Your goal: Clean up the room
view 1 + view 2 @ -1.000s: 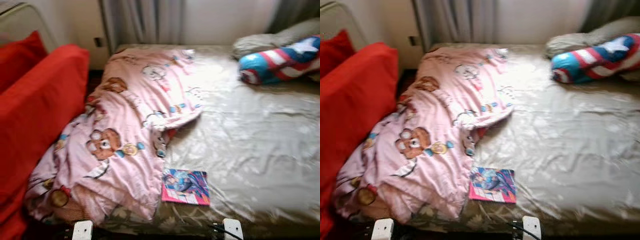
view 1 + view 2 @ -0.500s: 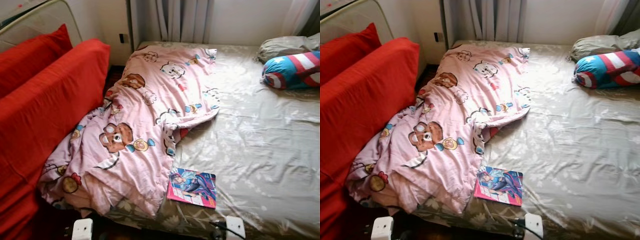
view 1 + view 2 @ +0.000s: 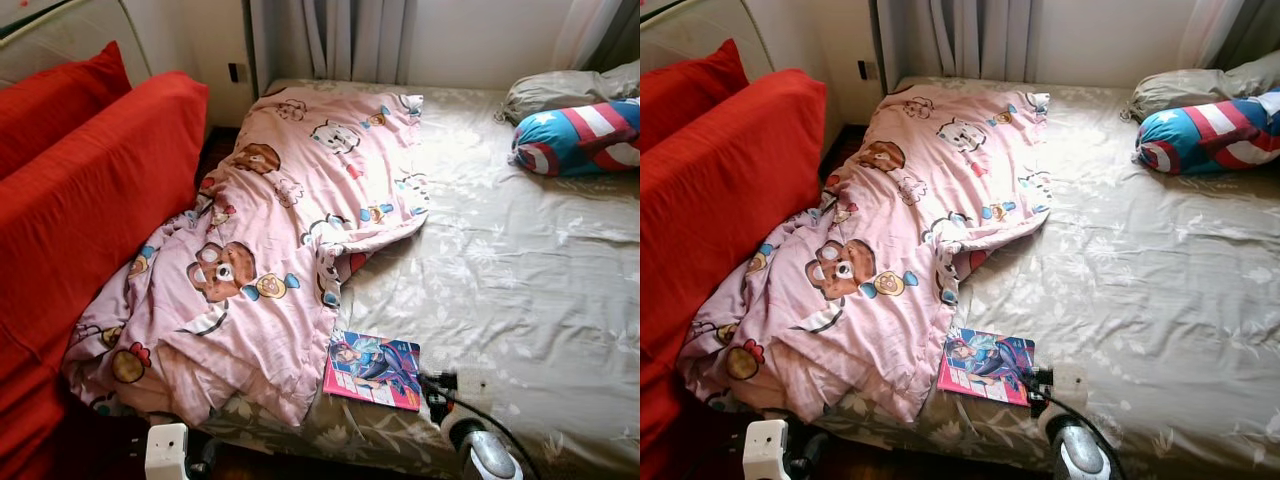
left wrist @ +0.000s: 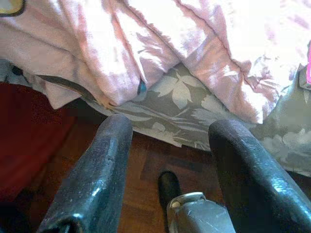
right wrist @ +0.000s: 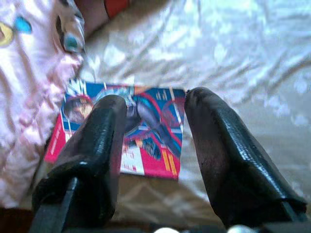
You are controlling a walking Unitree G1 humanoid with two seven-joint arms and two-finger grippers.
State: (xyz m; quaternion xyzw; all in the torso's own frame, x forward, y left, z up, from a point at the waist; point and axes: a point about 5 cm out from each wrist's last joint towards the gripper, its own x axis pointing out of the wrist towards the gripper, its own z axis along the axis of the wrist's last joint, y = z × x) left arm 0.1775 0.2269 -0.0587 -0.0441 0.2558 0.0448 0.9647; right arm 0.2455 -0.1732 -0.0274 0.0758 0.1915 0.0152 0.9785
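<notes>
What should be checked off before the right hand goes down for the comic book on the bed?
1. Right hand open: ok, its two fingers stand apart.
2. Aim: ok, the wrist view looks between the fingers straight at the comic book.
3. Book free to lift: ok, it lies flat on the bed sheet, with nothing on its cover; the pink blanket meets its left edge, overlap cannot tell.
4. Contact made: not ok, the fingers are not yet on the book.
5. Left hand out of the way: ok, open and low by the bed's edge, over the wooden floor.
</notes>
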